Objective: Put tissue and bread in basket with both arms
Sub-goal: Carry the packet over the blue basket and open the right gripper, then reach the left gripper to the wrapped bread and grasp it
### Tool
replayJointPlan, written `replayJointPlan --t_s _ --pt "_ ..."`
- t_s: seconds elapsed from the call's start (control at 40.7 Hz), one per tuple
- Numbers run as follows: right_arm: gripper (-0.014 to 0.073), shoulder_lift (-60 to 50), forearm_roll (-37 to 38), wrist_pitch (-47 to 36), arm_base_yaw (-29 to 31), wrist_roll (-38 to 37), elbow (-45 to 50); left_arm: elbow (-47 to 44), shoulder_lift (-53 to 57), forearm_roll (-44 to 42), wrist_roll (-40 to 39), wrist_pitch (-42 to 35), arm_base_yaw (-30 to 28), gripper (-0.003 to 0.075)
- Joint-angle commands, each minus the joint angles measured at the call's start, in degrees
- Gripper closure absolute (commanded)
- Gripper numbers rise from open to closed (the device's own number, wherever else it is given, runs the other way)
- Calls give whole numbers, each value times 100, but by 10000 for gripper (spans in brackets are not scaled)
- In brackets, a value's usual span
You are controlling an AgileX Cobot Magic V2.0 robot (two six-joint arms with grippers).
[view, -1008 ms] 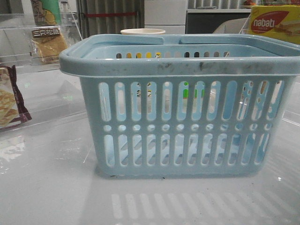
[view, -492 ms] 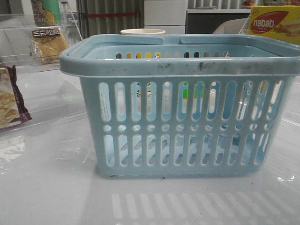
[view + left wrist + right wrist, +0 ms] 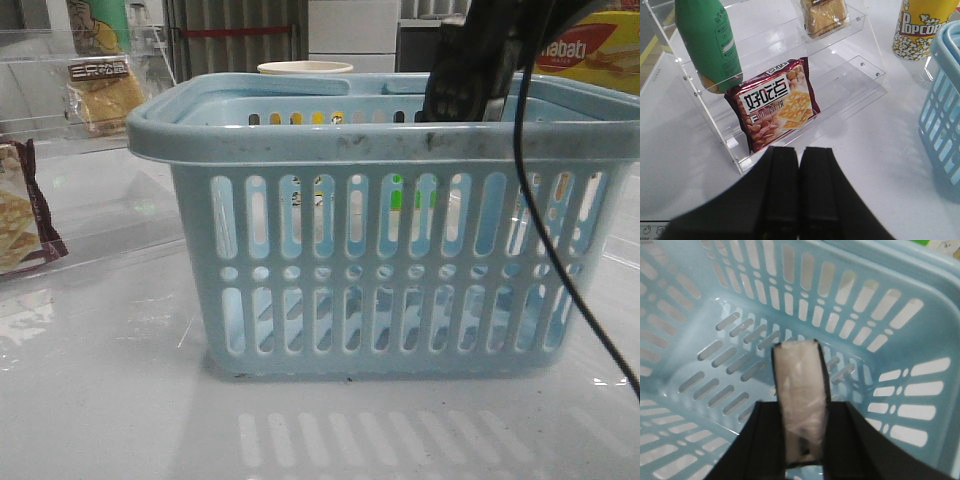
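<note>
While my right gripper (image 3: 801,460) hangs over the open basket (image 3: 390,145), it grasps the tissue (image 3: 800,395) between its two fingers, and the pack points down toward the slotted floor. In the front view this arm (image 3: 470,60) reaches into the right half of the basket's opening, so I judge the step in hand is the drop of the tissue into the basket. The basket floor below looks bare, as far as I can see.

My left gripper (image 3: 800,165) is clenched with nothing between the fingers; its pads touch each other. It waits near the clear acrylic shelf (image 3: 790,95). The bread (image 3: 824,15) sits on the upper step of this shelf, apart from the maroon snack bag (image 3: 776,102) on the lower step.

For the next move I think my right fingers must release the tissue inside the walls, then lift out. After that my left gripper must spread its fingers and reach past the snack bag to the bread.
</note>
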State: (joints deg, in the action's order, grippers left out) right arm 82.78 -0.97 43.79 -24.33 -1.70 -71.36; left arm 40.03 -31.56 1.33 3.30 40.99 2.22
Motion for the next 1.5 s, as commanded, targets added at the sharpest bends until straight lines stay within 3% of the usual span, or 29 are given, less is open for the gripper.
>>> replayJointPlan --t_s 0.0,0.074,0.172,0.541,1.156,1.475 --pt "239 57 -31 -566 -2 63 -146 157 -57 32 -24 -480 43 629" --pt "122 194 -31 -711 -2 63 -146 157 -57 32 -24 -480 43 629" --pt "42 259 -31 -864 -2 63 -146 157 -57 32 -24 -480 43 629" --pt "43 -544 -2 -679 -9 281 -87 157 -57 32 -24 -480 43 629" --pt "43 -3979 -2 -605 -9 318 2056 157 -57 32 -24 -480 43 629" --pt "43 -4335 8 -623 -9 318 2351 157 -57 53 -24 -493 43 629"
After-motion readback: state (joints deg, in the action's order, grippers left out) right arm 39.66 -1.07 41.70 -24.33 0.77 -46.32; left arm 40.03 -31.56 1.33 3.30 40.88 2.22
